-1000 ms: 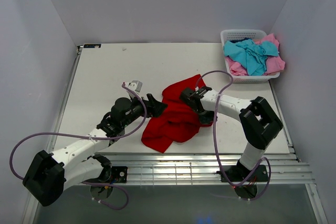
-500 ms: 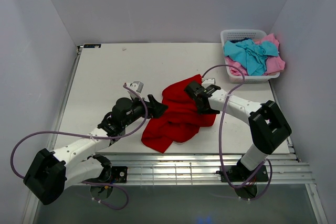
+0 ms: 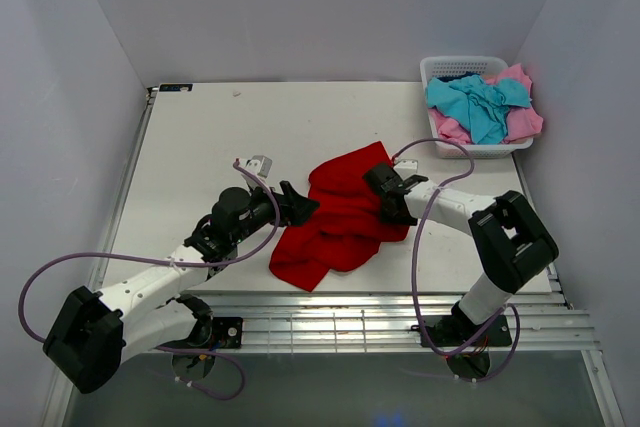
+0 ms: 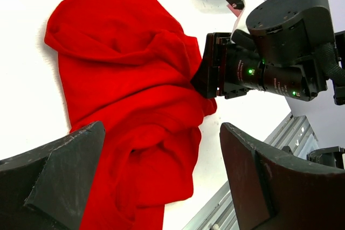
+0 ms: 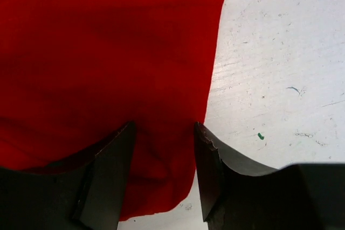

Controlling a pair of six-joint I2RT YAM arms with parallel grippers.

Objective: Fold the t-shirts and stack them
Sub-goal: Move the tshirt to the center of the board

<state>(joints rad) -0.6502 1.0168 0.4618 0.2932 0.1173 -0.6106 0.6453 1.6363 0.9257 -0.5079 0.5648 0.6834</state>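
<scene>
A bright red t-shirt point(image 3: 340, 212) lies crumpled on the white table point(image 3: 220, 132), and it also fills the left wrist view point(image 4: 124, 79) and the right wrist view point(image 5: 108, 52). My left gripper point(image 3: 298, 199) hovers wide open at the shirt's left edge, with cloth below its fingers point(image 4: 161, 127) but none gripped. My right gripper point(image 3: 390, 209) is down at the shirt's right edge. Its fingers straddle the hem point(image 5: 164, 125), jaws apart and not pinching. A turquoise-blue t-shirt point(image 3: 475, 102) and a pink t-shirt point(image 3: 522, 122) are heaped in the basket.
The white lattice basket point(image 3: 470, 149) stands at the far right corner, close to the right wall. A small white camera mount sits on the left arm. Metal rails point(image 3: 380, 322) run along the table's near edge. Purple cables loop off both arms.
My right gripper's jaws have opened from a tighter hold on the red cloth, and its arm has shifted slightly right. The left arm has not moved.
</scene>
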